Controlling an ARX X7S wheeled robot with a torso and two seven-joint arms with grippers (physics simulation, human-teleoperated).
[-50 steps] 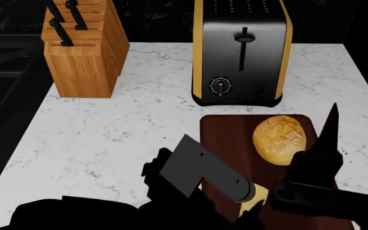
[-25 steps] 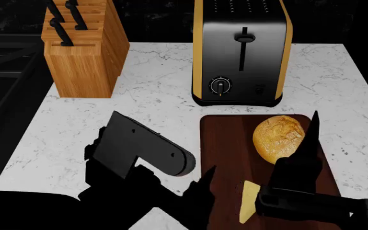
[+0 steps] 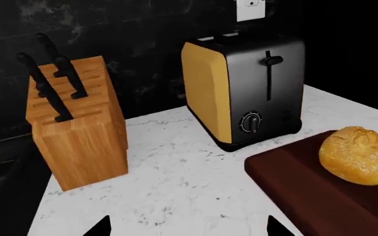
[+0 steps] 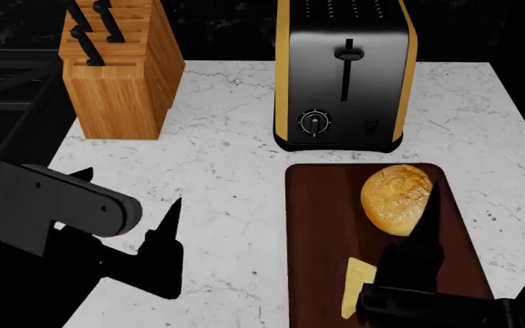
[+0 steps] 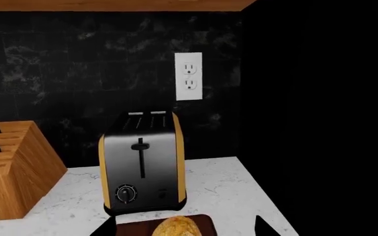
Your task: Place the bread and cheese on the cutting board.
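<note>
The bread [image 4: 398, 198] sits on the far right part of the cutting board [image 4: 317, 219]. The cheese [image 4: 357, 287] lies on the board's near part, in front of the loaf. My left gripper [image 4: 130, 190] is open and empty over the bare counter, well left of the board; its view shows the bread [image 3: 358, 155] and board [image 3: 287, 172] off to one side. My right gripper [image 4: 434, 191] is open and empty, hovering just right of the loaf and above the board; only the top of the bread [image 5: 179, 227] shows between its fingertips.
A black and yellow toaster [image 4: 344, 75] stands right behind the board. A light wooden knife block [image 4: 117, 68] with black handles stands at the back left. The white marble counter [image 4: 217, 171] ends at a dark stove area on the left. A wall outlet [image 5: 187, 76] is above the toaster.
My left gripper has drawn away from the cheese and swung left off the board to the bare counter. The cheese stays lying on the board. My right gripper has shifted slightly left.
</note>
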